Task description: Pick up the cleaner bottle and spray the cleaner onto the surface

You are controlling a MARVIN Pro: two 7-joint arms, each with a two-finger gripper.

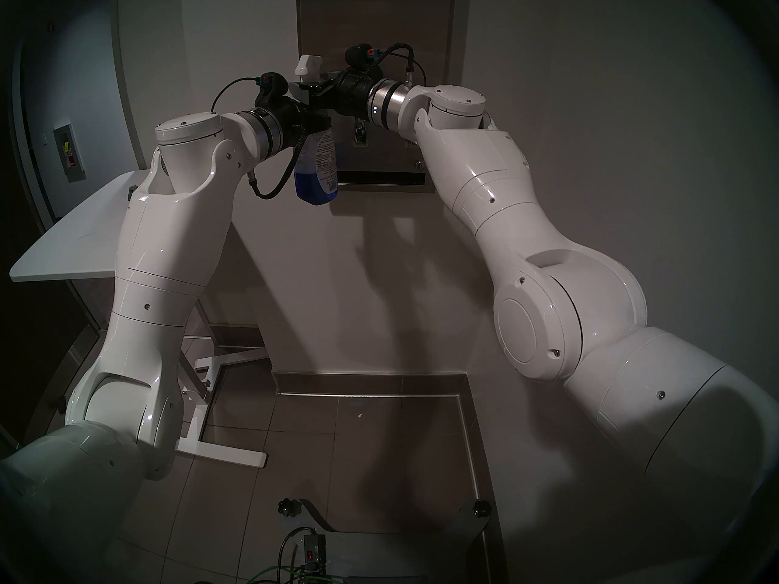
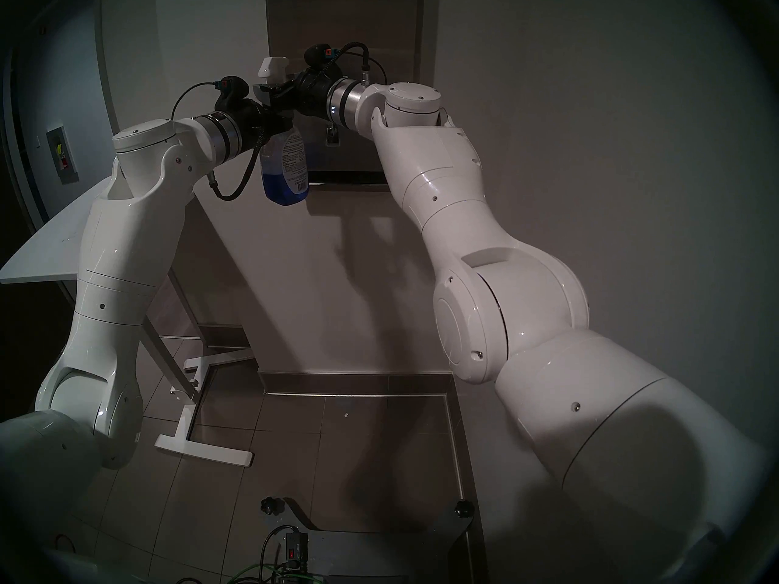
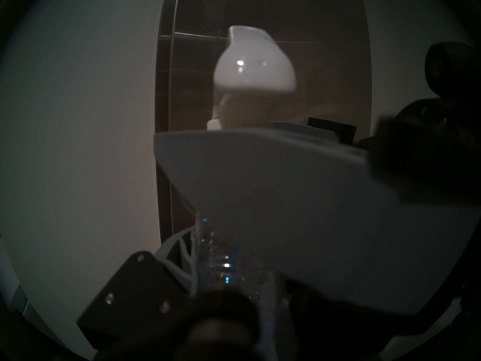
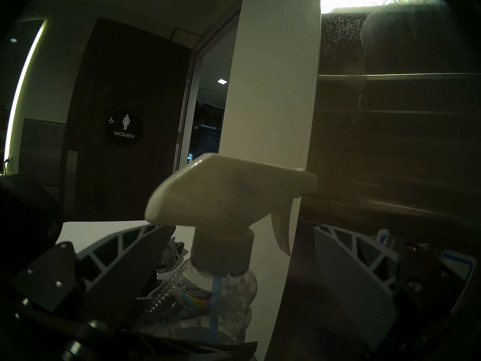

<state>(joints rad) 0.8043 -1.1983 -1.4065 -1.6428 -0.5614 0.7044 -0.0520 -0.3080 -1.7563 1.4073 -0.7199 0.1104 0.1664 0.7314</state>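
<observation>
left end effector [image 1: 314,121] clamped on bottle [image 1: 318,166] neck, held up facing steel dispenser [image 1: 375,31]. right end effector [image 4: 234,248] spread wide, straddling trigger head. next: squeezing trigger, nozzle aimed at dispenser.

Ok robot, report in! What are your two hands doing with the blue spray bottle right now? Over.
Left gripper shut on the cleaner bottle, held upright. Right gripper open, fingers either side of the white trigger nozzle. Nozzle faces the steel dispenser front. Nothing between. Over.

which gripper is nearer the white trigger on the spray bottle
Right. The right gripper is open right beside the trigger, one finger on either side. The left gripper is lower, shut on the spray bottle neck.
</observation>
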